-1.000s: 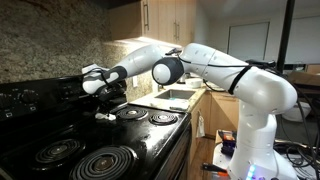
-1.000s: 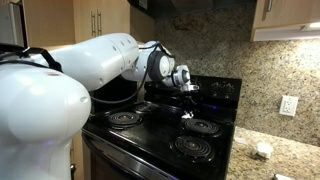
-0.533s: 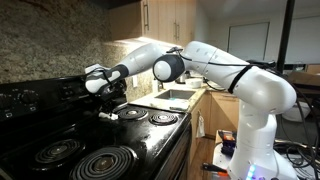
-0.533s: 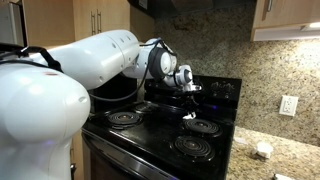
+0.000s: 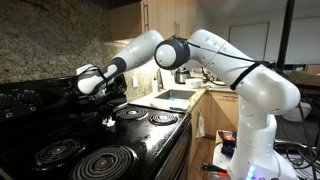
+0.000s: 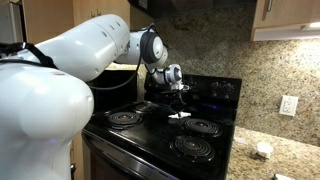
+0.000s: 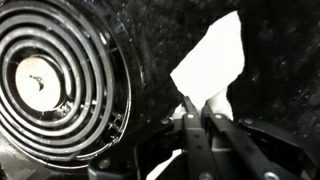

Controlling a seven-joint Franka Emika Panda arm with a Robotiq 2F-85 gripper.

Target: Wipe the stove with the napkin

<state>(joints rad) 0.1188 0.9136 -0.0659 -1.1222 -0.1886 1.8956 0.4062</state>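
Note:
The glossy black stove point(image 5: 143, 137) fills the lower left, with coil burners in chrome rings. My gripper point(image 5: 105, 112) hangs over the cooktop between the rear burners, shut on the top of the small white napkin point(image 5: 108, 122), whose lower edge touches or nearly touches the surface. In the other exterior view the gripper point(image 6: 179, 104) holds the napkin point(image 6: 180, 116) above the stove point(image 6: 152, 126). In the wrist view the gripper point(image 7: 197, 101) pinches the napkin point(image 7: 210, 62) against the black stove point(image 7: 150, 40), beside a coil burner point(image 7: 50, 80).
The raised control panel point(image 5: 35, 98) and the stone backsplash point(image 6: 270, 80) stand close behind the gripper. A steel sink point(image 5: 178, 97) lies in the counter past the stove. On the counter at the side sits a small white object point(image 6: 262, 150), with a wall outlet point(image 6: 287, 105) above it.
The arm's elbow has risen and the gripper has shifted sideways over the cooktop, carrying the napkin with it. The jaws have stayed shut on the napkin.

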